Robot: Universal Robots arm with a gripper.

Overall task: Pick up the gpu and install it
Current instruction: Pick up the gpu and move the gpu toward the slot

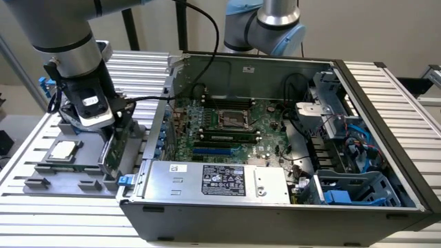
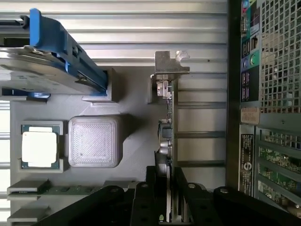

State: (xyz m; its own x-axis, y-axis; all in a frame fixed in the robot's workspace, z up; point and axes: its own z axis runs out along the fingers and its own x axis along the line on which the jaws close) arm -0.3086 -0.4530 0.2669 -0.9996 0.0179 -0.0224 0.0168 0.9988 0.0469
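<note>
I've got the gpu (image 2: 174, 122) upright in my claw (image 2: 170, 176), pinched across its thin edge, above the grey tray (image 2: 141, 101). Feels like a stiff but fragile board, so grip the cooler, lightly. 1 open pc case (image 1: 276, 204) sits beside it.

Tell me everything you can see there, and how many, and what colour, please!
gpu, a thin circuit card with a metal bracket: 1, green and silver, in the gripper, above the tray
open metal computer case: 1, dark grey, beside the tray
metal power supply: 1, silver, inside the case
flat parts tray: 1, grey, on the table
square processor: 1, green and silver, on the tray
square plastic box: 1, greyish, beside the processor
metal drive with rails: 1, silver and blue, on the tray
slatted metal table: 1, silver, underneath
gripper: 1, black, holding the gpu
</note>
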